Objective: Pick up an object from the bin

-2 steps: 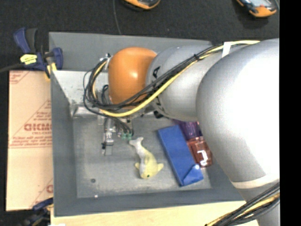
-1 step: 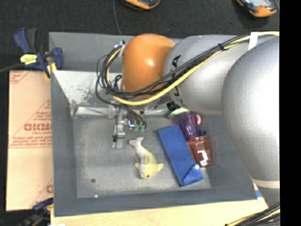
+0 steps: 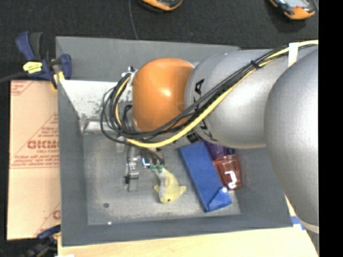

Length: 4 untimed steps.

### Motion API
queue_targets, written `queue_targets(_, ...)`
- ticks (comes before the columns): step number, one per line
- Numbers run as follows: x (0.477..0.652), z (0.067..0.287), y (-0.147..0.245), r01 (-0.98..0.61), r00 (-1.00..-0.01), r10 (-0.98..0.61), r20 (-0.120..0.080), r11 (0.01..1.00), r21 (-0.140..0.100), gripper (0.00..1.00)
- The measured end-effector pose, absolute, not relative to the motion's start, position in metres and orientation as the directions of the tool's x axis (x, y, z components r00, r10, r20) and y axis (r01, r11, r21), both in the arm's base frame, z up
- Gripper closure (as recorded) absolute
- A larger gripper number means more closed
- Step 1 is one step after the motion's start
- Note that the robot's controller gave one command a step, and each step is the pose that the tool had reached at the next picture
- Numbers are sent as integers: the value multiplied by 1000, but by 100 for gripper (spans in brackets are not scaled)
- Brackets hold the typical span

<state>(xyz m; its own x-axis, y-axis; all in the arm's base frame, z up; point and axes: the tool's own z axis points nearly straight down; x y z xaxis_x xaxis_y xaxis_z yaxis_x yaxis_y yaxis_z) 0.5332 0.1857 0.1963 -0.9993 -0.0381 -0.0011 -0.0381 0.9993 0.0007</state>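
My gripper [image 3: 143,174] hangs low over the bin floor, left of the middle, under the arm's orange cover. Its two fingers stand apart, so it is open, and nothing is between them. One finger [image 3: 130,176] points down at bare floor. The other finger [image 3: 156,169] is right next to a small yellow soft toy [image 3: 169,189], which lies just to the lower right of the gripper. I cannot tell whether that finger touches the toy. A flat blue box [image 3: 202,176] lies slanted to the toy's right.
A red bottle with a white label [image 3: 229,174] lies against the blue box's right side, with a purple thing [image 3: 216,149] partly hidden under the arm above it. The arm covers the bin's upper right. Bare floor lies left of and below the gripper.
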Motion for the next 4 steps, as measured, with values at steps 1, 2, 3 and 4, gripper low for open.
queue_targets(1,552,212,152,-45,-999,-45,-7,999,5,0)
queue_targets(2,559,217,127,2,-1000,2,-7,1000,1,0)
queue_targets(3,540,222,91,-194,-981,-194,-10,981,0,0)
queue_targets(4,519,226,75,-314,-950,-314,-10,950,-1,0)
